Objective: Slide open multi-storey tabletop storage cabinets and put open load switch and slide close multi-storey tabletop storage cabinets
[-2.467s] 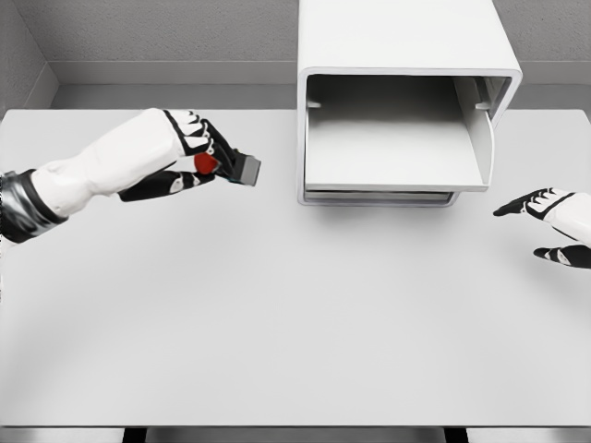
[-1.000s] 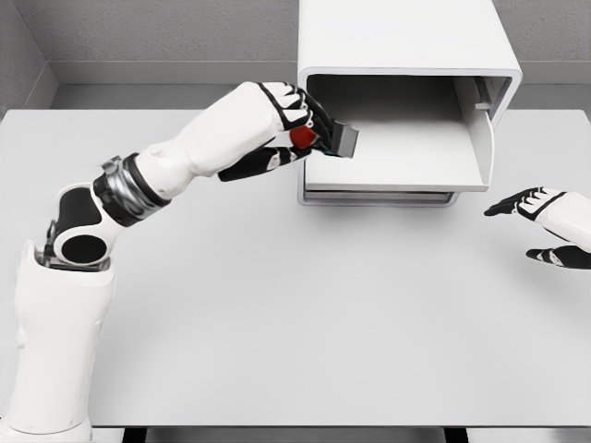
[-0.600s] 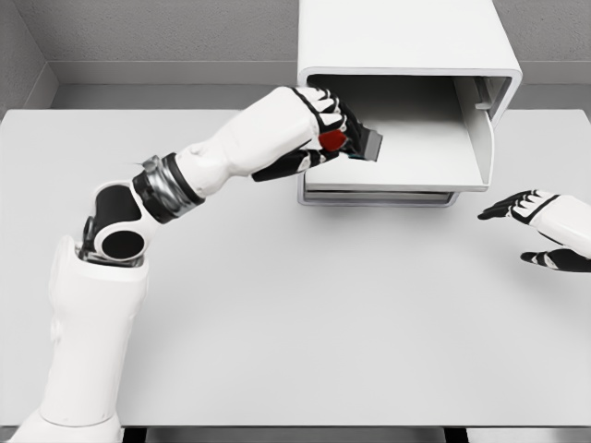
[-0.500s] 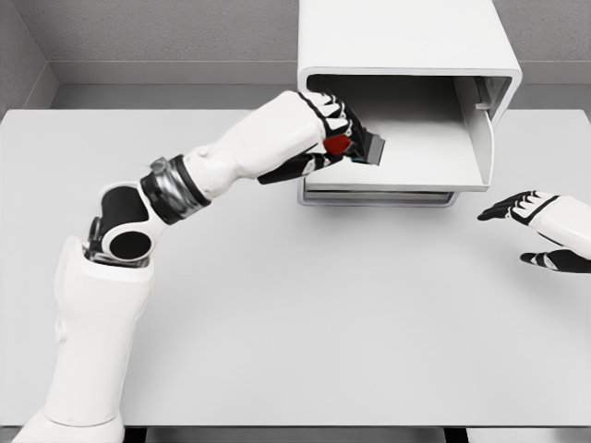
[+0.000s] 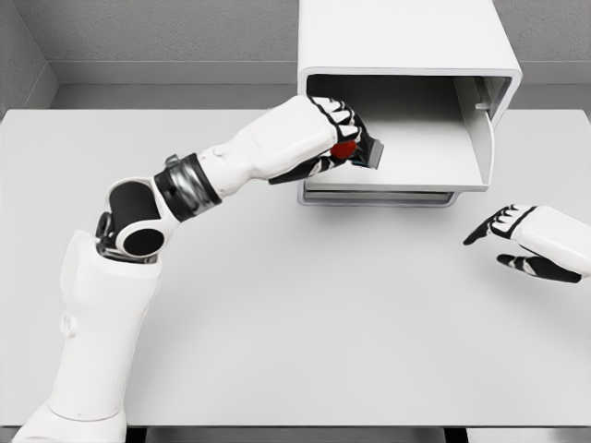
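The white storage cabinet (image 5: 406, 41) stands at the back of the table, its drawer (image 5: 434, 171) slid out toward me. My left hand (image 5: 343, 138) reaches over the drawer's left part, shut on the load switch (image 5: 367, 152), a small dark grey block with a red knob (image 5: 345, 149). The switch hangs low over the drawer floor; I cannot tell whether it touches. My right hand (image 5: 506, 238) hovers open over the table at the right, in front of the cabinet and apart from it.
The grey table (image 5: 295, 314) spreads out in front of the cabinet. A second, lower drawer front (image 5: 379, 197) shows under the slid-out one. A grey wall runs behind the cabinet.
My left arm carried the switch from the table's left side rightward over the drawer and lowered it a little. The right hand drifted leftward and slightly down.
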You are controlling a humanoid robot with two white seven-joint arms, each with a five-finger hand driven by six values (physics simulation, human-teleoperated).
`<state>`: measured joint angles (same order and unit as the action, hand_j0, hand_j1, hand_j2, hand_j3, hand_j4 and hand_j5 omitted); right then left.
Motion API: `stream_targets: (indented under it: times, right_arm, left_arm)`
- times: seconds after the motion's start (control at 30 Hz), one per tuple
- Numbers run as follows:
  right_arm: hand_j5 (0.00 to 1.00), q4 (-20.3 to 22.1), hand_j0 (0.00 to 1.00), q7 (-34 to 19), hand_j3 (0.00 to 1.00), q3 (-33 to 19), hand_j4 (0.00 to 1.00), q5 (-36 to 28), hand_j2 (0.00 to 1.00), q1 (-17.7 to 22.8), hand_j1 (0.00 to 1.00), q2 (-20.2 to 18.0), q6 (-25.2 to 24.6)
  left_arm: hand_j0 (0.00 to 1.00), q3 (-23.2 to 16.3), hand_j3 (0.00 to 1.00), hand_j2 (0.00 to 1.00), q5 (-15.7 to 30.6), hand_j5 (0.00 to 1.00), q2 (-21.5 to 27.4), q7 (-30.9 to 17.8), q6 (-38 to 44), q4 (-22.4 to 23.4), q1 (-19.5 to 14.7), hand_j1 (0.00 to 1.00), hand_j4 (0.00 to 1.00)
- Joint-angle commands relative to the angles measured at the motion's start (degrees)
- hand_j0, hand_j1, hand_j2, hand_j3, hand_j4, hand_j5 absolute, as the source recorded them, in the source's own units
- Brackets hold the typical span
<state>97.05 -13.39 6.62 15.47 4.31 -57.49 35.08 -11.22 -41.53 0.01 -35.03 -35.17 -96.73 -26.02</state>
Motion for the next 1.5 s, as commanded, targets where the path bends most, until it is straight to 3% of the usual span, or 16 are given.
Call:
stream_targets:
  times: [0.0,0.6,0.9,1.17,1.33,1.47]
  right_arm:
    - [0.57,1.5,0.57,0.0,0.57,0.4,0.57,-0.5,0.57,0.0,0.57,-0.1,-0.1]
    - [0.58,3.4,0.58,-0.1,0.58,1.9,0.58,-0.3,0.58,-0.1,0.58,1.8,-0.1]
    - [0.58,4.1,0.58,-0.1,0.58,1.9,0.58,-0.2,0.58,0.0,0.58,2.4,-0.1]
    - [0.58,4.1,0.58,-0.2,0.58,2.0,0.58,-0.2,0.58,0.0,0.58,2.6,-0.1]
    - [0.58,4.1,0.58,-0.2,0.58,2.5,0.58,-0.2,0.58,-0.2,0.58,2.6,-0.1]
    - [0.58,4.1,0.58,-0.2,0.58,2.5,0.58,-0.2,0.58,-0.2,0.58,2.6,-0.1]
  left_arm:
    - [0.46,-0.6,0.46,0.46,-0.9,0.46,0.0,0.0,0.2,0.1,0.0,0.46,0.46]
    - [0.46,-3.5,0.46,0.46,-2.7,0.46,0.0,0.0,0.2,1.9,-3.1,0.46,0.46]
    - [0.46,-3.9,0.46,0.46,-2.7,0.46,0.0,0.0,0.2,6.5,-6.4,0.46,0.46]
    - [0.46,-5.0,0.46,0.46,-2.7,0.46,0.0,0.0,0.2,6.9,-7.3,0.46,0.46]
    - [0.55,-5.0,0.55,0.55,-2.6,0.55,0.0,0.0,0.2,6.8,-7.3,0.55,0.55]
    - [0.56,-5.7,0.56,0.56,-2.6,0.56,0.0,0.0,0.2,6.9,-7.3,0.56,0.56]
